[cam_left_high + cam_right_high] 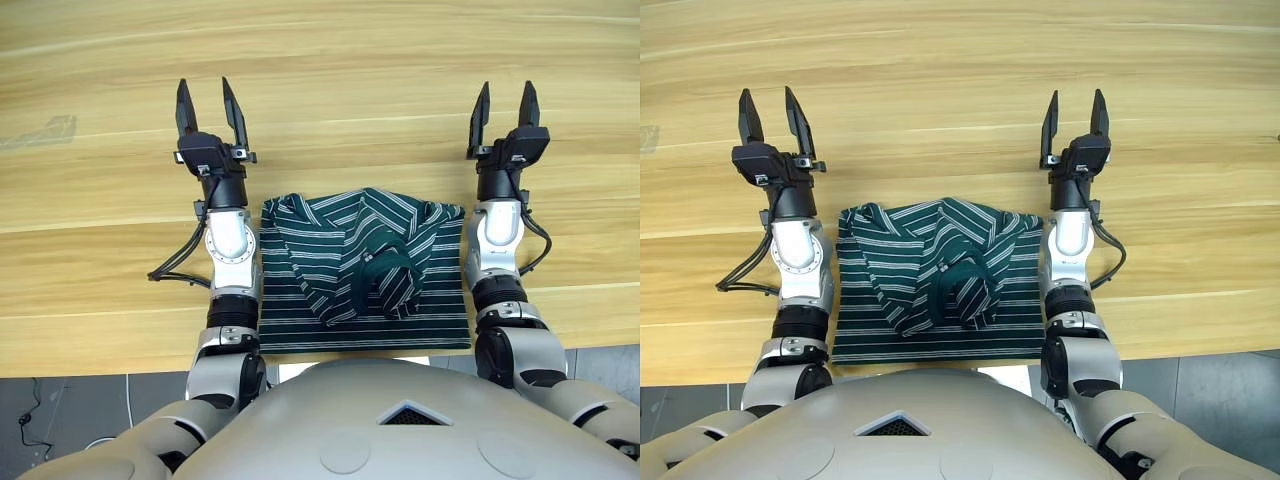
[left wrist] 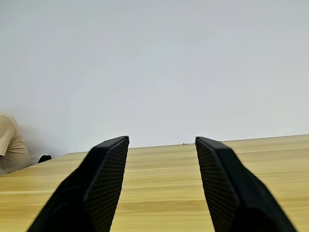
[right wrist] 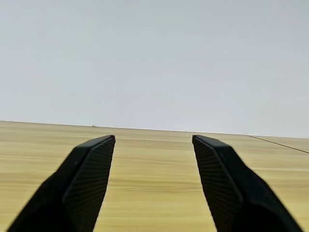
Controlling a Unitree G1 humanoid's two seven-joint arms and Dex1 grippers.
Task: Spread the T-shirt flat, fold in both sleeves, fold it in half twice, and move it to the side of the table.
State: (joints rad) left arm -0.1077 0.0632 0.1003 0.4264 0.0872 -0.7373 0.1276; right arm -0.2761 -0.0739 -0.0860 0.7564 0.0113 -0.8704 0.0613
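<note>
A dark green T-shirt with white stripes [image 1: 330, 300] lies near the table's front edge between my two arms, bunched and rumpled on top with a rolled lump near its middle. My left gripper [image 1: 211, 97] stands open over bare wood, beyond and left of the shirt. On the other side my right gripper [image 1: 505, 103] is open too, beyond the shirt's right edge. Neither gripper touches the cloth. In the left wrist view its two black fingers [image 2: 104, 183] frame bare table; the right wrist view shows black fingers [image 3: 82, 183] the same way.
The wooden table [image 1: 330, 70] stretches wide beyond and to both sides of the shirt. Its front edge [image 1: 100, 365] runs just below the shirt. A pale wall [image 2: 154, 67] rises behind the table's far edge.
</note>
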